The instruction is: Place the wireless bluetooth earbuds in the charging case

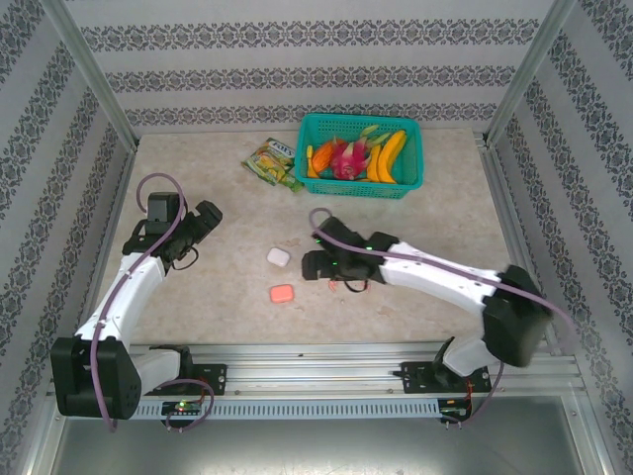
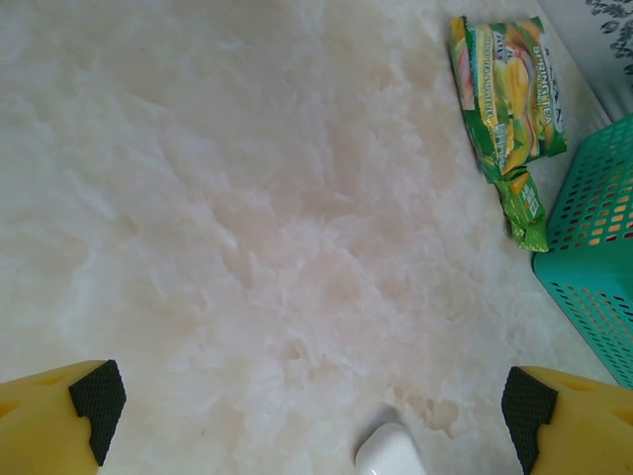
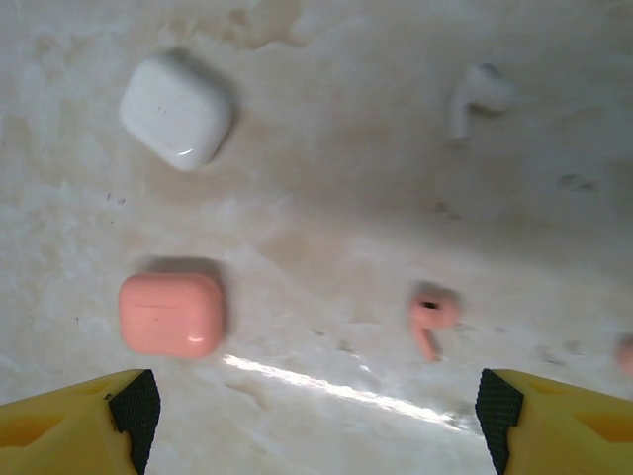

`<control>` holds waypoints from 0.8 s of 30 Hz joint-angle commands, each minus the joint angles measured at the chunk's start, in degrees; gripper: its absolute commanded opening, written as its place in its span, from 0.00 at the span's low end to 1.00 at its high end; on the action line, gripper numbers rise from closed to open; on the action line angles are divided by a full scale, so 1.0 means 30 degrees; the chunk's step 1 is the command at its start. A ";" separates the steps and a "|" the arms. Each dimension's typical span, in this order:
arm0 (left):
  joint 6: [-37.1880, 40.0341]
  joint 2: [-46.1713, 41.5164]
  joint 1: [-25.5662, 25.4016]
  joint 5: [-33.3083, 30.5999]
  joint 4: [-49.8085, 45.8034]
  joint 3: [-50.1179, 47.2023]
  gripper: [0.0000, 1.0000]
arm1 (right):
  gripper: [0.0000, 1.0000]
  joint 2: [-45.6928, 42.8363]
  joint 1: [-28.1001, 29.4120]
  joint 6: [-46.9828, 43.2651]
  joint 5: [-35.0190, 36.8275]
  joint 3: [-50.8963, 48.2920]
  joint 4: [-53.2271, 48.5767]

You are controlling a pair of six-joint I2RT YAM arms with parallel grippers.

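The right pincer (image 3: 315,421) hangs low over the counter (image 3: 326,198), its pads (image 3: 134,406) set wide apart with nothing between them. Just beyond it a pink earbud (image 3: 430,317) lies on the bare marble. A white earbud (image 3: 475,96) lies farther back, and a sliver of another pink piece (image 3: 626,354) shows at the right edge. To the left, well apart from the buds, sit the white case (image 3: 178,111) on the far side and the pink case (image 3: 171,315) on the near side. Both look shut.

The left pincer (image 2: 312,401) is likewise spread and empty, with the white case just at its near edge. A snack packet (image 2: 504,89) and a teal basket (image 2: 593,257) lie far right.

The likely trouble is the pick itself. The buds are tiny and rounded, so an off-centre pinch could flick one away across the slick counter. With the lids seemingly down, a bud carried over has nowhere to go. An unbraced case may also skid when pressed. Pairing a pink bud with the white case would be another slip.
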 commanded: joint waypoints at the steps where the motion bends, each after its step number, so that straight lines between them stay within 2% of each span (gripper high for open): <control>1: -0.0820 0.0248 -0.0032 -0.0226 -0.0900 0.0564 1.00 | 0.86 0.2620 0.1358 0.1215 0.1334 0.2564 -0.1627; 9: -0.1055 0.1228 0.1448 0.0419 -0.0854 0.0845 1.00 | 0.85 0.7587 0.3201 0.1664 0.2047 0.7518 -0.4241; 16: -0.0854 0.1706 0.2223 0.1098 -0.0429 0.0786 1.00 | 0.85 0.9036 0.3668 0.2502 0.2042 0.8385 -0.4474; 24: -0.0971 0.1828 0.2369 0.1500 0.0087 0.0516 1.00 | 0.84 1.1029 0.3841 0.2581 0.2032 1.0175 -0.5187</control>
